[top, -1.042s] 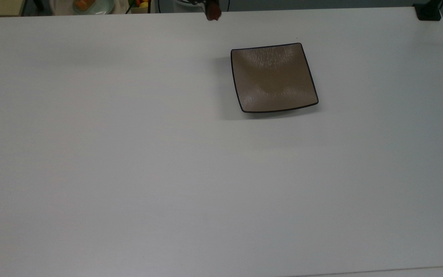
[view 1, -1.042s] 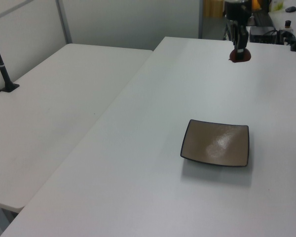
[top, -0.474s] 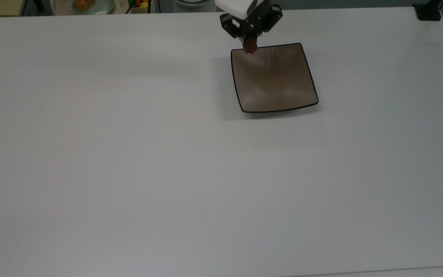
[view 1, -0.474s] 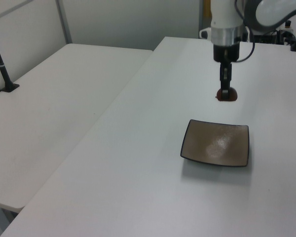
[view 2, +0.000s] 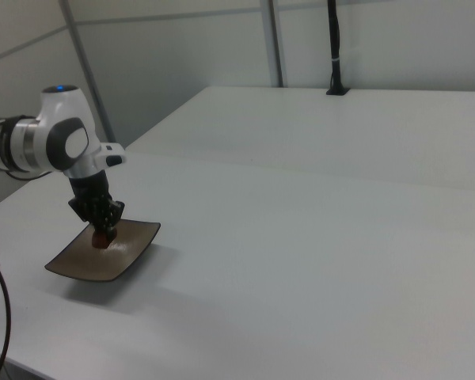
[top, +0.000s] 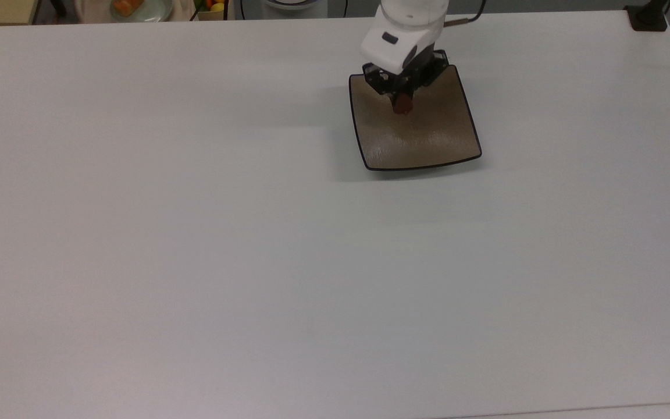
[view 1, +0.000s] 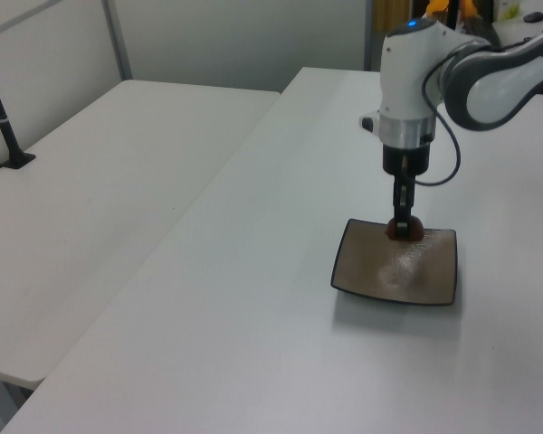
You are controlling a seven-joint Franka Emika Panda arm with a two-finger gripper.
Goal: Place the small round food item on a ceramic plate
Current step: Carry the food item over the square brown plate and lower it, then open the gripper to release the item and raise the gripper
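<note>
Clamped in my claw (top: 403, 103) is the small round food item (top: 404, 105), a glossy, dark reddish-brown lump pinched between the two fingers and pointing down. I hold it over the ceramic plate (top: 428, 145), toward the plate's upper half in the top view. In the left view the lump (view 1: 405, 230) sits close above the far edge of the plate (view 1: 380, 280), and in the right view it hangs low over the plate (view 2: 87, 265), near the glaze; whether it touches yet I cannot tell.

My judgement on handling: the lump is far smaller than the plate and looks very light, so weight is no concern. Its shine suggests a smooth, perhaps slippery skin, and its rounded form means it may roll once I let go, though the plate's upturned corners and dished middle should keep it in. I cannot tell whether it is soft, so a moderate squeeze across its widest part, as I have it now, seems the safest hold. The plate is glazed and breakable, so I would come down gently and avoid knocking its thin black rim.

No brand, label or writing can be read on the lump, the plate or the white surface (top: 195, 233). My arm (view 1: 407, 90) carries only a small blue light on top in the left view.
</note>
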